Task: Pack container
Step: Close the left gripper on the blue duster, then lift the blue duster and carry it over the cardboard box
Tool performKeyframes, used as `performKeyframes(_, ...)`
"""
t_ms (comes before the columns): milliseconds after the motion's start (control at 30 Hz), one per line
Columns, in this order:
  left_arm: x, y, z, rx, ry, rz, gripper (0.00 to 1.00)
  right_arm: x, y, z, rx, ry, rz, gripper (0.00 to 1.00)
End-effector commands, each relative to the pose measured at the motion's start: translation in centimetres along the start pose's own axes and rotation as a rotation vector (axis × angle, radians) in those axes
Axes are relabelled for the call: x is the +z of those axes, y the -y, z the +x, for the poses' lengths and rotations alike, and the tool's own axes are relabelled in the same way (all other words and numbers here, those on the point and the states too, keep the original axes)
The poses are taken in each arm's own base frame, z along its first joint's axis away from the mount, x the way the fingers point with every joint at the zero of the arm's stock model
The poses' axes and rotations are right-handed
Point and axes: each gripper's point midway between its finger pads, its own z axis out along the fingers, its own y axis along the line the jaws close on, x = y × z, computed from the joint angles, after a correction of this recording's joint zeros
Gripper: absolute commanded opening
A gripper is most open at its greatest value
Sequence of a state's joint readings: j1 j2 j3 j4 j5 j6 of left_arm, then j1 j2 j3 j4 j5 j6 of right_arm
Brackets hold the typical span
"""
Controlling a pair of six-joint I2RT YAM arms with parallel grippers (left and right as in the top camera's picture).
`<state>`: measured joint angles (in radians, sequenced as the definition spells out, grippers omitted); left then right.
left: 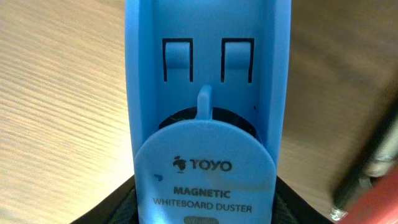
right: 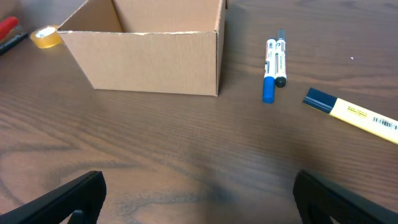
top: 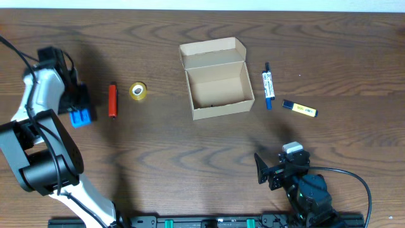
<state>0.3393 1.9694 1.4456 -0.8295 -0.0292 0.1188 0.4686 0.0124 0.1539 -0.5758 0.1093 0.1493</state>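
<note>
Tan cardboard container (top: 218, 85), rectangular, flap open, mid-bench toward the far edge, smooth blue plastic duster (top: 82, 118) under left hand (top: 76, 98) near the left edge, held in its grip, right hand (right: 199, 183) released by the near edge.

Dark brown wood-grain table (top: 158, 152)

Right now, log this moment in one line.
left gripper: at blue plastic whiteboard duster, holding it | right gripper: open | tan cardboard box: lid open, looks empty

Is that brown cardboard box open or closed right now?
Open: the brown cardboard box has its flap lid folded back, and the overhead view looks straight inside.
</note>
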Motion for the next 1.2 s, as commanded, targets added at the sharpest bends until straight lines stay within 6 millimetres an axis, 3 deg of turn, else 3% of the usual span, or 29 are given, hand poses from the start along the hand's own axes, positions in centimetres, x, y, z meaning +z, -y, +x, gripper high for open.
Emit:
performKeyframes(0,-4.2,0.2,-3.7,0.003,0.099,0.004,0.33,0.0,-0.1,0.0,0.003,0.004,-0.004,0.99)
performKeyframes(200,-11.2,4.9,-7.5,0.208,0.233,0.040,0.35,0.0,-0.1,0.0,0.003,0.004,-0.004,0.99)
performKeyframes(300,-14.2,9.9,-8.5,0.373,0.314,0.057,0.36,0.0,-0.1,0.0,0.003,0.004,-0.004,0.99)
performKeyframes(400,-16.3,15.9,-8.2,0.542,0.383,0.105,0.36,0.0,-0.1,0.0,0.003,0.004,-0.004,0.99)
performKeyframes(567,-18.4,26.2,-4.8,0.836,0.449,0.256,0.37,0.0,-0.1,0.0,0.003,0.004,-0.004,0.99)
performKeyframes(733,-19.9,33.7,-0.3,1.115,0.504,0.310,0.40,0.0,-0.1,0.0,0.003,0.004,-0.004,0.99)
performKeyframes(867,-20.6,37.6,2.6,1.298,0.548,0.327,0.41,0.0,-0.1,0.0,0.003,0.004,-0.004,0.99)
performKeyframes(1000,-19.9,40.7,5.4,1.453,0.544,0.386,0.41,0.0,-0.1,0.0,0.003,0.004,-0.004,0.99)
performKeyframes(1167,-17.6,42.0,7.6,1.582,0.477,0.408,0.45,0.0,-0.1,0.0,0.003,0.004,-0.004,0.99)
